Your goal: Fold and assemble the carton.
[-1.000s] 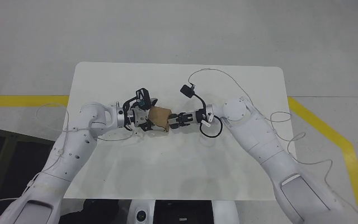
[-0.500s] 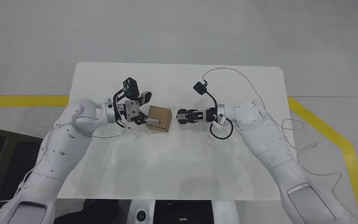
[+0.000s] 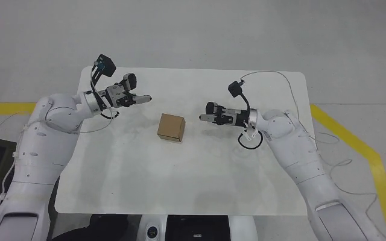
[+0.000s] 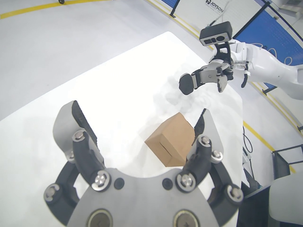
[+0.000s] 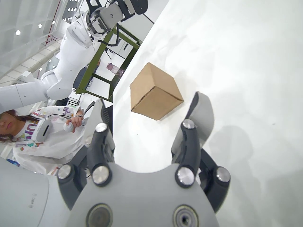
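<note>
On the table point(image 3: 181, 181), the carton point(image 3: 170, 127) sits closed.

There is one box point(image 3: 171, 127). It is brown and sits on the counter point(image 3: 199, 175). There is one counter, and it is white. There are two arms, one left arm point(image 3: 60, 114) and one right arm point(image 3: 283, 126). There are two sets of jaws, one set on each arm. The left jaws have two fingers point(image 4: 64, 121), spread apart. The right jaws have two fingers point(image 5: 201, 112), spread apart too. That makes four fingers in all. There are two small black cameras, a left camera point(image 3: 104, 62) and a right camera point(image 3: 235, 89), one by each wrist. On the floor there are two yellow stripes, a left stripe point(image 3: 24, 108) and a right stripe point(image 3: 347, 135).
</note>
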You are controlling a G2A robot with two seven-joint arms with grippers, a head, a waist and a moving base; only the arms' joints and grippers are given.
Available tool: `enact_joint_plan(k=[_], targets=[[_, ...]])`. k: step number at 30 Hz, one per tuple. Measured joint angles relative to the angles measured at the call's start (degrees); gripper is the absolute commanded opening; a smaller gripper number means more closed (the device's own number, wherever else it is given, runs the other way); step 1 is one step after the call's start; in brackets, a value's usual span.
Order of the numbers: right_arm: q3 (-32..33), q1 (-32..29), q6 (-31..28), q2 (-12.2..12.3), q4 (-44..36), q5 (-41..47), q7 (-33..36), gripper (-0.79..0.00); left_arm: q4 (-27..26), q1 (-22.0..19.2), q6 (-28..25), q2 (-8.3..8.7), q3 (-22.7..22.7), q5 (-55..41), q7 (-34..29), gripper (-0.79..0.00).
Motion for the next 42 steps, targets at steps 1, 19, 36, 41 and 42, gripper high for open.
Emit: enact_joint_plan(k=[1,19,36,41,42], targets=[[0.83,-0.11,-0.91,0.23,-0.30,-2.01,-1.81,0.000,0.30,-0.26,0.20,0.07,-0.25,-0.19,-0.16,0.000],[22.62,-18.24,17.07,4.88,-31.12,-47.27,-35.85,0.000,5.28,-4.89,1.43,1.45,-5.09,-1.20,-0.53,0.000],[24.91,-20.19,20.97,5.50,-38.03,-51.21,-34.05,-0.001,5.65,-6.29,1.09,2.23,-6.69,-2.62,-1.02,-0.001],[24.91,-20.19,20.96,5.50,-38.03,-51.20,-34.05,-0.001,5.65,-6.29,1.10,2.23,-6.69,-2.61,-1.02,-0.001],[24.91,-20.19,20.96,5.50,-38.03,-51.20,-34.05,-0.001,5.65,-6.29,1.10,2.23,-6.69,-2.61,-1.02,-0.001]])
